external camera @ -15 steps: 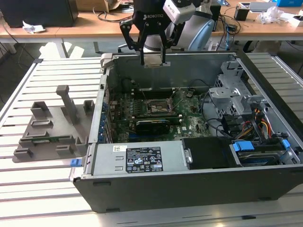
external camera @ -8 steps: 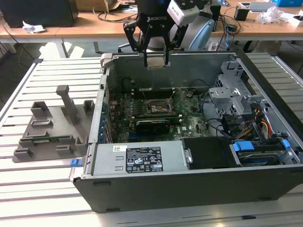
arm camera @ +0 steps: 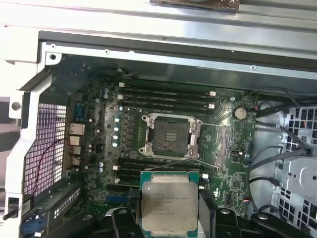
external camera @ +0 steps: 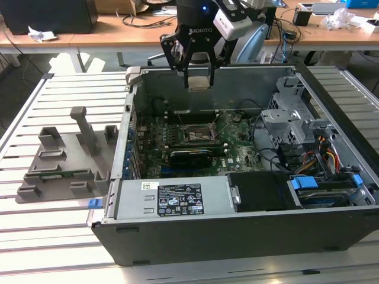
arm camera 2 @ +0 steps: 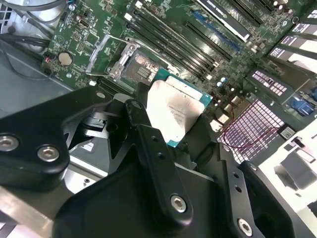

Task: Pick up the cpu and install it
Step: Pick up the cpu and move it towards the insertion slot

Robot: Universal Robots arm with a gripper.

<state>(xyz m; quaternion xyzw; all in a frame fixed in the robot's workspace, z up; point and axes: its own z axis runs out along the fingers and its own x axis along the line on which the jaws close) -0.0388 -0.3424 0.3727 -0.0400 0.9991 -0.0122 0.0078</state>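
Gripper state: the black multi-link gripper is closed on the cpu, a small flat square chip with a silver metal top and a thin green edge. The chip is clamped at two opposite edges between the black fingers.

Cpu position: it is held in the air above the square black socket with a metal frame, clear of it and not touching. In both wrist views the silver top is seen facing the camera.

The socket's inner field is seen uncovered. The socket is mounted on a green motherboard inside an open dark grey computer case.

A grey moulded plastic tray is noted on the slatted metal worktop, outside the case and well apart from the socket.
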